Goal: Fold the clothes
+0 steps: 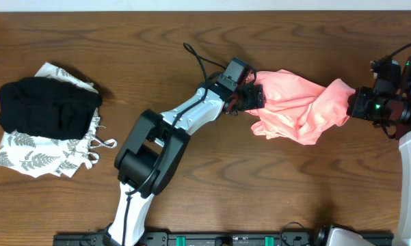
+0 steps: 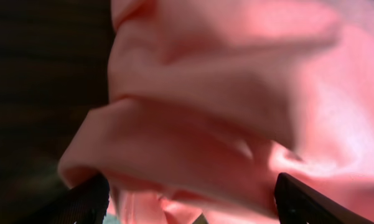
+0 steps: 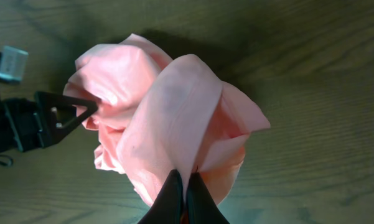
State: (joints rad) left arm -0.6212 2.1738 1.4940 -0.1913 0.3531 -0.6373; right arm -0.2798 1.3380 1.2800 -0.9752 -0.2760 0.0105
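Note:
The clothes, a salmon-pink T-shirt (image 1: 301,102), hang bunched in a crumpled bundle between my two grippers at the right of the table. My left gripper (image 1: 249,96) is at the bundle's left end and stands open. In the left wrist view its two dark fingers (image 2: 87,199) sit far apart at the lower corners, and loose pink folds (image 2: 236,93) fill the space between and beyond them. My right gripper (image 1: 355,104) is shut on the shirt's right end. In the right wrist view its jaws (image 3: 185,186) pinch a fold of the fabric (image 3: 168,118). No lettering shows.
A black folded garment (image 1: 48,106) lies on a white garment with grey leaf print (image 1: 48,154) at the far left. The brown wooden table (image 1: 191,41) runs across the view. A black rail (image 1: 226,239) lines the front edge.

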